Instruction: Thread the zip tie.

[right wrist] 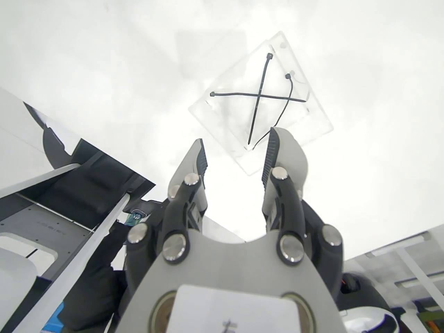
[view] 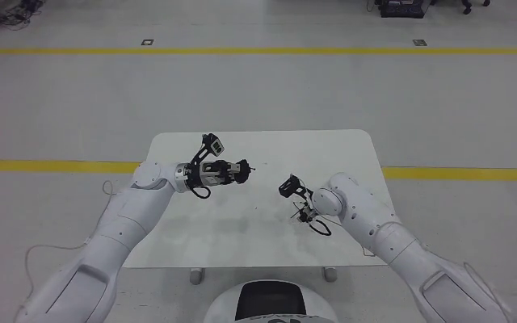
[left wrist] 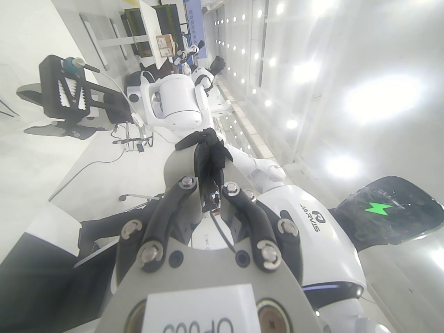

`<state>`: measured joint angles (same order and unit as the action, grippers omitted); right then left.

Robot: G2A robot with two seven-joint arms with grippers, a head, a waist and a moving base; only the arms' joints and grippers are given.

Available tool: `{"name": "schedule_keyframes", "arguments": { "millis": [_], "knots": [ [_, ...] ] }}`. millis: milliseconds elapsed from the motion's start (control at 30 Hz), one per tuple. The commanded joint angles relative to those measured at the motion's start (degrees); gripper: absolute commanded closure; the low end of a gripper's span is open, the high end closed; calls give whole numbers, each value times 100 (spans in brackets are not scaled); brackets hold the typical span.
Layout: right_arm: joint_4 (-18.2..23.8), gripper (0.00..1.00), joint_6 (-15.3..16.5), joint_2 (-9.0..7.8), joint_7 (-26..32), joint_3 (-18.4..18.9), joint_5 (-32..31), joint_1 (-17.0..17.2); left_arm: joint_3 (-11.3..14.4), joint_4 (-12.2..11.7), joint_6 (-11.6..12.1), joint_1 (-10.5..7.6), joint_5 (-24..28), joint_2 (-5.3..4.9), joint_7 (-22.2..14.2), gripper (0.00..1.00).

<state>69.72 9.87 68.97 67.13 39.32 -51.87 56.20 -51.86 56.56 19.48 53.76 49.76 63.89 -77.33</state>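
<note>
Three ties are lying crossed in a clear tray near the spread right claw, while the left claw is pinching a bunched black piece; the ties are light, springy, slippery, so gripping near the head seems safest.

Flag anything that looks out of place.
Three zip ties lie crossed over one another in the clear tray, not side by side. The left end effector is shut on a bunched black piece.
</note>
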Motion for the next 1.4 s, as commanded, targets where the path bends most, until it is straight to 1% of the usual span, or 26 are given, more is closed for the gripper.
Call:
{"name": "schedule_keyframes", "arguments": {
  "millis": [0,400,633,767,933,1033,1100,1167,1367],
  "knots": [
    [-103,63,16,24,-55,-23,9,-29,0,0,0,0,0,0,0,100],
    [-736,67,36,208,-437,-183,106,-208,0,0,0,0,0,0,0,100],
    [-931,68,-91,317,-449,-300,63,-300,0,0,0,0,0,0,0,100],
    [-937,69,-137,358,-495,-333,27,-314,0,0,0,0,0,0,0,100],
    [-754,69,-161,338,-512,-273,-59,-257,0,0,0,0,0,0,0,100],
    [-546,69,-300,287,-530,-170,-179,-160,0,0,0,0,0,0,0,100],
    [-342,69,-394,238,-543,-74,-262,-58,0,0,0,0,0,0,0,100],
    [-151,73,-457,187,-559,25,-339,47,0,0,0,0,0,0,0,100],
    [428,77,-671,37,-468,308,-641,392,0,0,0,0,0,0,0,100]
  ]
}}
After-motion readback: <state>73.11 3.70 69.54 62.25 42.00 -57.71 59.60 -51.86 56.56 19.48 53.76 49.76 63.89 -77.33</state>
